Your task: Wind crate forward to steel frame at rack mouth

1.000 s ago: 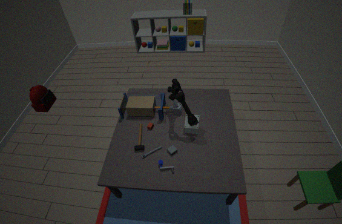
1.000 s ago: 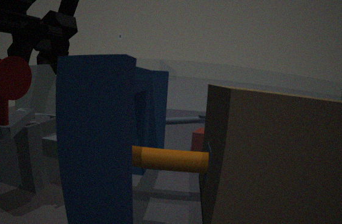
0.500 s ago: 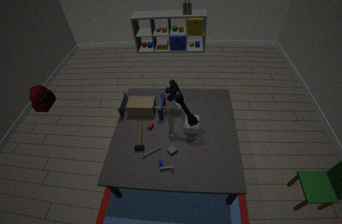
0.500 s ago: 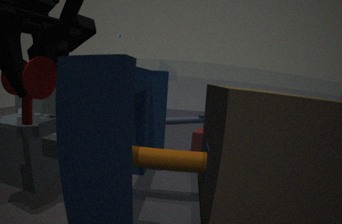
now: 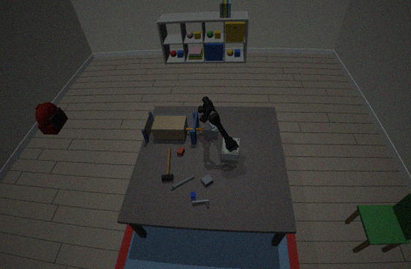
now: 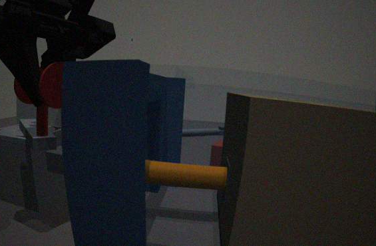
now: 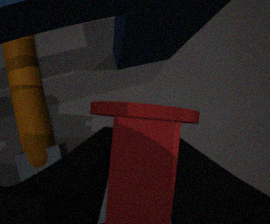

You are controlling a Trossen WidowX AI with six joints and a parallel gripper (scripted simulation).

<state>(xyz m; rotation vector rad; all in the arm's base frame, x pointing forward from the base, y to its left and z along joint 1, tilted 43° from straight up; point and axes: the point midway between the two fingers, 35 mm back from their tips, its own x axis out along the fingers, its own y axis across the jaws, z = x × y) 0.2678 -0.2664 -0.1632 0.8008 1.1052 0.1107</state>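
Observation:
The tan crate (image 5: 169, 123) (image 6: 307, 173) sits flat in the low cubby, its front apart from the blue frame (image 5: 194, 129) (image 6: 104, 149) at the mouth. An orange rod (image 6: 187, 174) (image 7: 28, 105) runs from the crate through the frame toward the grey winch (image 5: 212, 134) (image 6: 7, 166). The handle's grey crank arm (image 6: 30, 127) lies across the winch top, with its red grip (image 6: 42, 121) (image 7: 143, 165) upright. My gripper (image 6: 40, 100) (image 7: 136, 139) is shut on that red grip, from above. The key in the hole is hidden.
On the bench (image 5: 255, 189) lie a mallet (image 5: 168, 163), an orange-red block (image 5: 180, 151), a wrench (image 5: 182, 182), a grey block (image 5: 206, 179), a blue cube (image 5: 193, 195) and a small grey angled tool (image 5: 201, 201). The arm's pale base box (image 5: 230, 157) stands right of the winch.

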